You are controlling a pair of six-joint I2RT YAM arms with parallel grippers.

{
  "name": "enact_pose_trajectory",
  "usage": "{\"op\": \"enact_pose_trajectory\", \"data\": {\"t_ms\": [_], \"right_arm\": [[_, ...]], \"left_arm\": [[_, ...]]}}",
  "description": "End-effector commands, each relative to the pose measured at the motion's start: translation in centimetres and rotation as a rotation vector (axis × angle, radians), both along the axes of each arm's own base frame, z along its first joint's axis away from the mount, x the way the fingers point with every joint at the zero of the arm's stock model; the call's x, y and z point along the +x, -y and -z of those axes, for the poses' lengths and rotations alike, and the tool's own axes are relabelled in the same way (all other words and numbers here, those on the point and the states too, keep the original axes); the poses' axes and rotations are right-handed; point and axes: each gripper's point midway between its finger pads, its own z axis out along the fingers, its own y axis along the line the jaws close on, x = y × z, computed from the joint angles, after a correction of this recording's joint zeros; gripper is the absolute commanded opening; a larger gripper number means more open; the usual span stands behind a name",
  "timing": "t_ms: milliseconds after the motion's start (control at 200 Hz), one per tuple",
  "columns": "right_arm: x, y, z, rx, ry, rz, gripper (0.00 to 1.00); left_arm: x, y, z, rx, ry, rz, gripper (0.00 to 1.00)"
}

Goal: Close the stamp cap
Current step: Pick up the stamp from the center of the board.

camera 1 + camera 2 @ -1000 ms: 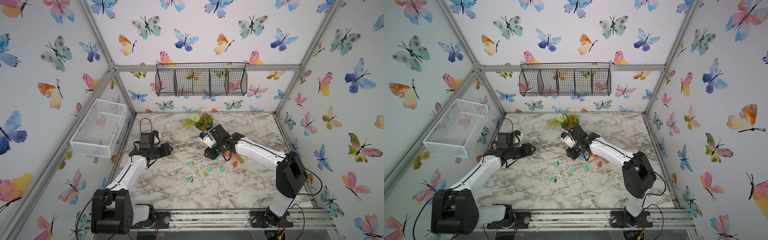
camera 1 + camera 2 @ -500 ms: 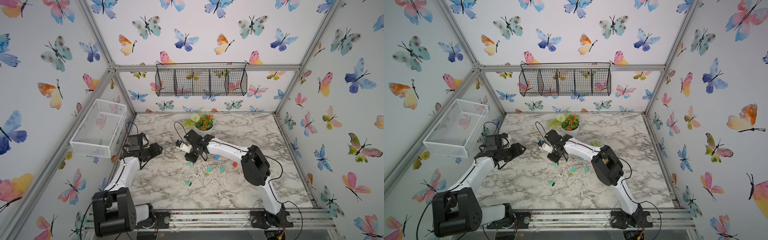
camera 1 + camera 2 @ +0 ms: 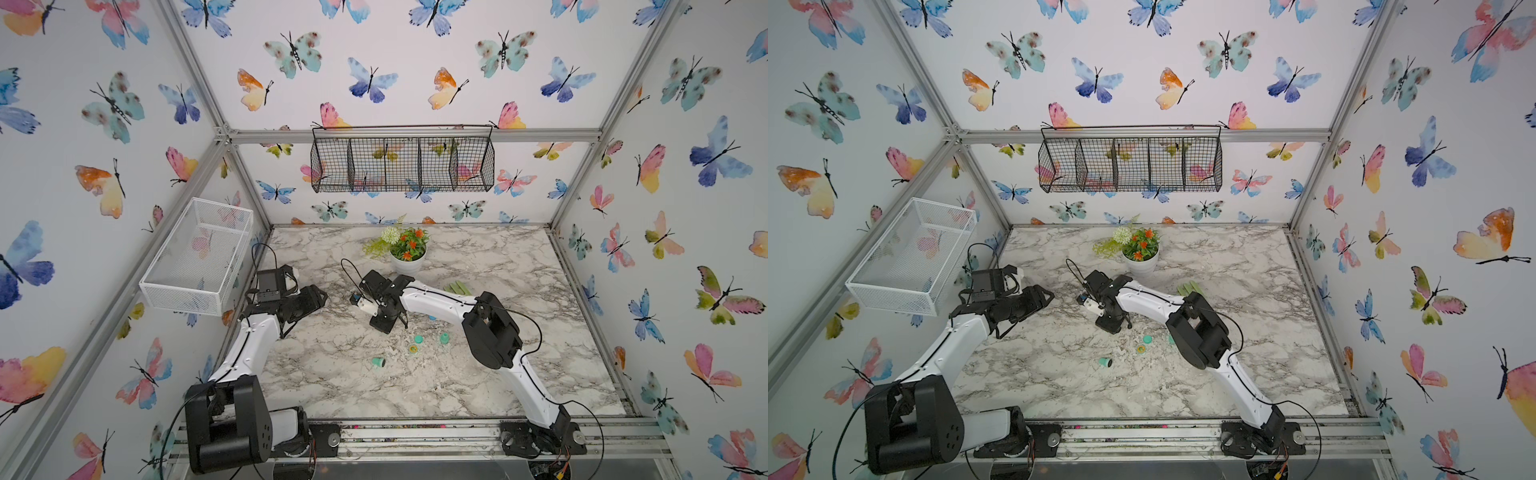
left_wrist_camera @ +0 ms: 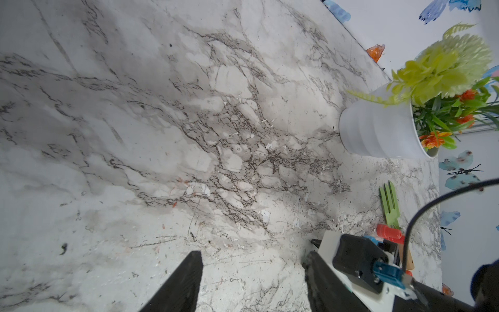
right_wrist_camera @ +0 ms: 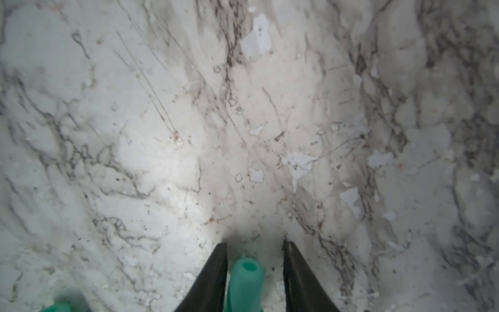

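The right gripper (image 5: 255,244) stood low over the marble-patterned counter (image 5: 162,135), its black fingers parted on either side of a small teal plastic cylinder (image 5: 244,286) lying on its side, a stamp piece with a dimple in one end. One finger lay against the cylinder and a strip of counter showed between it and the other finger, so I judged it bracketed rather than pinched (whether it was the stamp body or the cap, the views were too small to tell). In both top views the gripper hid this piece, a little toward 10 o'clock from the counter's centre.

A second teal piece (image 3: 378,363) lay on its side at 6 o'clock from the right gripper, near but apart. Some small teal round bits (image 3: 418,338) and a yellow-green ring (image 3: 412,348) sat in a loose cluster at about 4 o'clock. A white pot of artificial flowers (image 3: 407,262) stood at 12 o'clock, well apart. At 9 o'clock the left gripper (image 4: 252,254) hung above bare counter, fingers spread wide and holding nothing.

By my reading the task was at its start. No teal piece was seated on another and nothing was lifted. What was left was to grip the bracketed piece, bring it to its mate, line the two up and press them together.
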Motion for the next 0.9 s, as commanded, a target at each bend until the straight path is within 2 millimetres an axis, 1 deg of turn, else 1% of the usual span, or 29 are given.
{"op": "enact_pose_trajectory", "data": {"t_ms": [0,140,330,400,476,696,771,896], "right_arm": [[-0.9,2.0,0.5,-0.098,-0.011,0.012,0.35],[-1.5,2.6,0.7,-0.117,-0.037,0.022,0.29],[-1.5,3.3,0.0,-0.140,-0.042,0.100,0.33],[-1.6,3.7,-0.2,-0.148,-0.044,0.122,0.33],[-1.8,3.8,-0.3,-0.145,-0.053,0.128,0.31],[-2.1,3.8,0.4,-0.147,-0.069,0.132,0.21],[-1.7,3.7,0.2,-0.145,-0.055,0.149,0.16],[-1.3,3.4,-0.5,-0.117,-0.033,0.167,0.11]], "left_arm": [[-0.2,0.2,-0.5,-0.016,0.019,0.009,0.63],[-0.2,0.3,-0.5,-0.016,0.018,0.011,0.63],[-0.3,0.3,-0.5,-0.016,0.018,0.011,0.63],[-0.2,0.3,-0.5,-0.017,0.018,0.012,0.63],[-0.2,0.3,-0.4,-0.020,0.016,0.015,0.63],[-0.2,0.4,-0.5,-0.024,0.018,0.018,0.63],[-0.2,0.4,-0.5,-0.024,0.020,0.020,0.63],[-0.2,0.6,-0.5,-0.030,0.022,0.027,0.63]]}}
